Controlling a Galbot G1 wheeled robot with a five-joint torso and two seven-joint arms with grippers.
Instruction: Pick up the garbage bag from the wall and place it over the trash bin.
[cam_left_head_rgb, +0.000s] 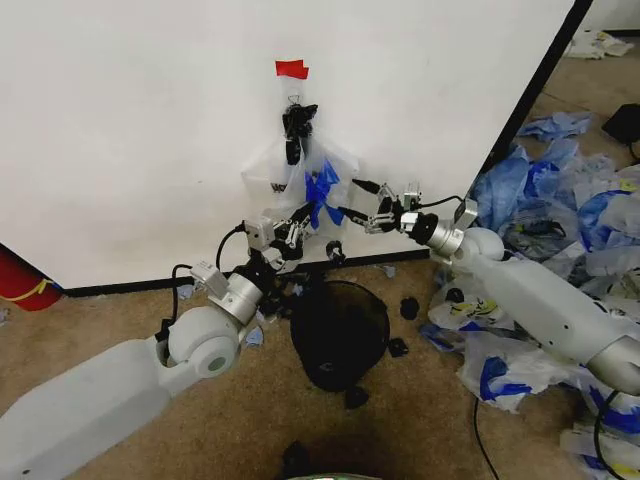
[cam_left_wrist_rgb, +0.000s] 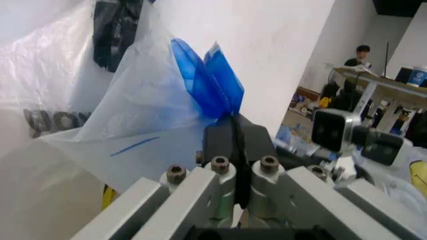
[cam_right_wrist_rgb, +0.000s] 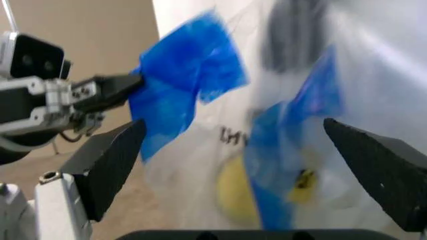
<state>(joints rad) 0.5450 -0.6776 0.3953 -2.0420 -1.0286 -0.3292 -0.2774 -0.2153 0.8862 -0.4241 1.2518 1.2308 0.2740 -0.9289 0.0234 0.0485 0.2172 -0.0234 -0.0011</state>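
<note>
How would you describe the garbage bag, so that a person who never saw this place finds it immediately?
Look at the white wall and find the red tape. Just below it hangs the garbage bag, above the black trash bin. Unlike the blue bags heaped on the floor, it is translucent white with blue handle loops.

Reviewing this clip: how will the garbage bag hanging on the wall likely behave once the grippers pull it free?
The garbage bag looks thin and crumpled, so probably floppy and very light. Its blue handle loop folds where the left gripper pinches it, so it may stretch or slip. The right gripper is open at the film.
</note>
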